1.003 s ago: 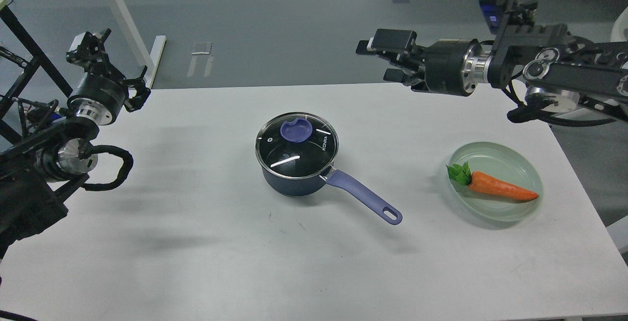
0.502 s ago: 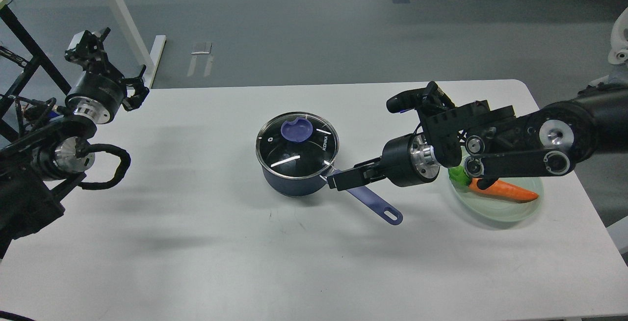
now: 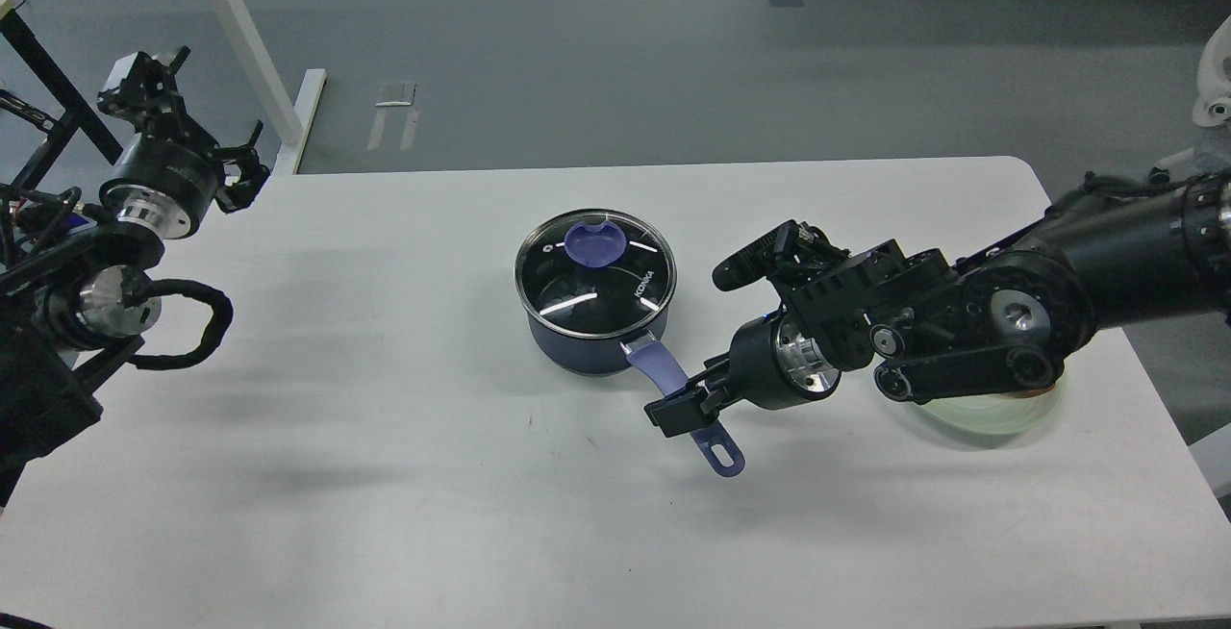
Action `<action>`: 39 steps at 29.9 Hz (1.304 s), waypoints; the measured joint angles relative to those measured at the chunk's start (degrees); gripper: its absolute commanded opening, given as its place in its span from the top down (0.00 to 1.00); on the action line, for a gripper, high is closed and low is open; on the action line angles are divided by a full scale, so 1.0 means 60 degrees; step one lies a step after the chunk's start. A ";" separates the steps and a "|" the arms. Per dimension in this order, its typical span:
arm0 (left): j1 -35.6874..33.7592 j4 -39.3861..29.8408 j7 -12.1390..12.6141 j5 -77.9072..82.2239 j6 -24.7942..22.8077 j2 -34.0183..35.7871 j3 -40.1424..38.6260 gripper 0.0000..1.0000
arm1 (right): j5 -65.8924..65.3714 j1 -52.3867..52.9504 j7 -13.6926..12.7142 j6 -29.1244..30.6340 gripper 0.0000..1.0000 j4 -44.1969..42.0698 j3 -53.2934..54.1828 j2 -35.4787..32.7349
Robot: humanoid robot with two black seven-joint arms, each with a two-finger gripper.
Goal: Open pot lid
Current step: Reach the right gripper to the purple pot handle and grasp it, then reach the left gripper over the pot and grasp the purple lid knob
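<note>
- The pot (image 3: pixel 589 345) sits mid-desk (image 3: pixel 385 475) with the lid (image 3: pixel 595 274) seated on it, so opening is not yet done.
- Your right gripper (image 3: pixel 685 405) lies across the handle (image 3: pixel 681 400), apparently closed on it; likely there to steady the pot while the lid comes off.
- Your left gripper (image 3: pixel 238 172) hangs at the far left edge, well apart from the pot; it stands wide open.
- The knob (image 3: pixel 595 243) is clear from above, and the left gripper looks free to take it.
- The plate (image 3: pixel 991 413) is mostly hidden behind the right arm.

A white counter (image 3: pixel 385 475) stands on a grey floor (image 3: pixel 577 52). A white furniture leg (image 3: pixel 245 47) rises at far left.
</note>
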 measured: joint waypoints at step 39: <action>-0.1564 -0.2397 0.0180 0.8012 0.0176 -0.0057 0.0030 0.01 | 0.0162 0.0331 -0.0241 0.0139 0.78 0.0294 0.0136 -0.0186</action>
